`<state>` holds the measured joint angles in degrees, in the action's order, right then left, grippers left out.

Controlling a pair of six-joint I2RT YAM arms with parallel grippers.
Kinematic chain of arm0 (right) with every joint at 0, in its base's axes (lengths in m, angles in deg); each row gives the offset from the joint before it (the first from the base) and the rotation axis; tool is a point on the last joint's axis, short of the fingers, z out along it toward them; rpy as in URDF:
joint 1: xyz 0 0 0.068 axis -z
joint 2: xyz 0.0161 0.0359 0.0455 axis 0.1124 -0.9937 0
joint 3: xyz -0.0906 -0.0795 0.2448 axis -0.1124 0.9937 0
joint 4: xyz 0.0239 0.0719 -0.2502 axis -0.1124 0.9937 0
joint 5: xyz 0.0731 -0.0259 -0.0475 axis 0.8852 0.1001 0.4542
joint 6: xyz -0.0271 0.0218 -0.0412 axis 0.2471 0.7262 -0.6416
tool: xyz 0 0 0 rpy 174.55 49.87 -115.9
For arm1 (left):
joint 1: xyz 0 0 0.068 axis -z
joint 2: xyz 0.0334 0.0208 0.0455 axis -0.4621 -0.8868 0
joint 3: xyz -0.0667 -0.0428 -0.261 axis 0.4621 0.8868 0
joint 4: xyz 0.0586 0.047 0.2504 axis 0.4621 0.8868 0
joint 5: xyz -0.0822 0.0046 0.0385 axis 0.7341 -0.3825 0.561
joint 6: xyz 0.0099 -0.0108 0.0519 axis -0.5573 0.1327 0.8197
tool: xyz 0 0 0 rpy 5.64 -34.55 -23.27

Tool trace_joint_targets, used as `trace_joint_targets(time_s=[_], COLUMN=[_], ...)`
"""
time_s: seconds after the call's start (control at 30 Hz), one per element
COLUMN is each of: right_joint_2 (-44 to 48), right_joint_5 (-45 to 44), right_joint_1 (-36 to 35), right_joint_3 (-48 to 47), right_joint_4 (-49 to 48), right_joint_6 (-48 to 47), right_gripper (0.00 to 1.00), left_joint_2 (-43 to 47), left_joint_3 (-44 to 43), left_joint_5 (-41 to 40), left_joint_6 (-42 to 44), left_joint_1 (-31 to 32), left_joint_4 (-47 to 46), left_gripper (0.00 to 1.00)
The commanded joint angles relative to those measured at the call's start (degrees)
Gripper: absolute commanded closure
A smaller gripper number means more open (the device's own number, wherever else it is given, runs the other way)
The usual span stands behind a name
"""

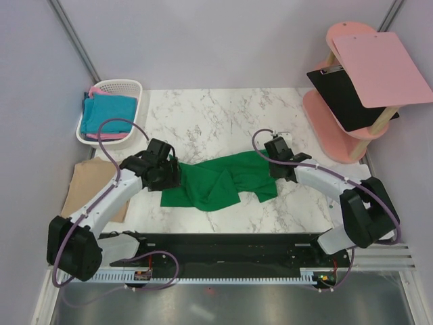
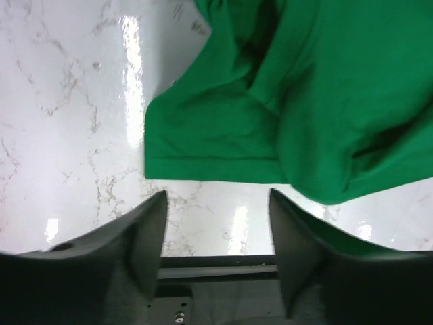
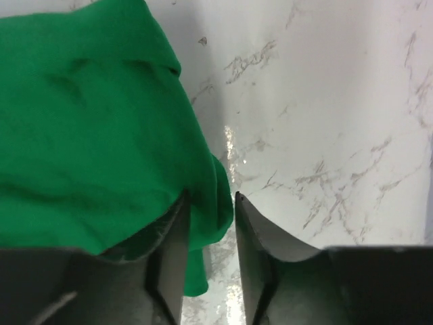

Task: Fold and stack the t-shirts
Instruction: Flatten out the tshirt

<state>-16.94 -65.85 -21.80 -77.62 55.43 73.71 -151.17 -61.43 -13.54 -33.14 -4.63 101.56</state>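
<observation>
A marble table (image 1: 223, 115) carries 1 bright green t-shirt (image 1: 216, 183), lying crumpled and unfolded at its middle between the 2 arms. A tan sheet of cardboard lies flat at the table's left edge. At the far left corner, a white basket (image 1: 128, 87) holds a teal-blue t-shirt (image 1: 108, 112) on top of a pink one (image 1: 114, 136).

The left gripper (image 2: 216, 217) sits at the green shirt's left end with its jaws wide apart. Bare marble shows between them, and a hemmed edge lies just ahead. The right gripper (image 3: 211, 200) is at the shirt's right end with its jaws close together and a fold of green cloth between them. Whether they actually pinch the cloth cannot be told.

The step in hand appears to be spreading the green shirt flat, so folding has not begun. The next move probably calls for the left jaws to close on the near hem. Both ends would then be drawn apart evenly to smooth the bunched middle.
</observation>
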Motion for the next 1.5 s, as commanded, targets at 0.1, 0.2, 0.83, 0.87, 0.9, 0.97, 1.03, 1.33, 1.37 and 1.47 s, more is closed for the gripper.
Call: trace_joint_targets(time_s=[0.1,0.2,0.83,0.87,0.9,0.97,1.03,1.33,1.37,1.47], right_joint_2=[10.47,13.81,14.35,14.44,14.35,14.26,14.26,15.58,15.67,15.67], right_joint_5=[6.17,5.22,10.40,10.22,9.87,9.70,9.61,8.29,8.38,7.59], right_joint_1=[-0.31,-0.40,-0.40,-0.40,-0.40,-0.40,-0.40,-0.31,-0.40,-0.40], right_joint_3=[0.67,0.06,4.01,4.10,4.10,4.19,4.19,4.72,4.80,5.07], right_joint_4=[-3.98,-3.63,-5.83,-5.74,-5.39,-5.39,-5.30,-4.51,-4.51,-4.42], right_joint_6=[-1.22,-1.05,0.80,0.80,0.80,0.80,0.80,0.10,0.01,0.01], right_gripper=[0.31,0.32,0.34,0.34,0.34,0.34,0.34,0.34,0.34,0.34], left_joint_2=[3.75,1.12,-35.52,-36.32,-37.11,-39.04,-40.02,-37.22,-35.90,-28.09], left_joint_3=[-4.25,-4.86,-30.26,-30.70,-31.57,-32.37,-33.25,-34.49,-34.14,-32.12], left_joint_5=[2.06,5.23,7.16,7.78,8.13,8.22,8.48,3.42,1.91,-0.57], left_joint_6=[1.73,4.90,10.00,10.01,10.01,10.09,9.83,11.15,10.97,10.18], left_joint_1=[1.27,1.89,16.04,16.74,17.09,18.23,18.50,18.24,17.63,13.60], left_joint_4=[-2.92,-7.75,-12.24,-12.50,-12.59,-12.77,-13.12,-13.13,-12.69,-11.28], left_gripper=[0.16,0.16,0.20,0.21,0.22,0.28,0.37,0.98,0.98,0.98])
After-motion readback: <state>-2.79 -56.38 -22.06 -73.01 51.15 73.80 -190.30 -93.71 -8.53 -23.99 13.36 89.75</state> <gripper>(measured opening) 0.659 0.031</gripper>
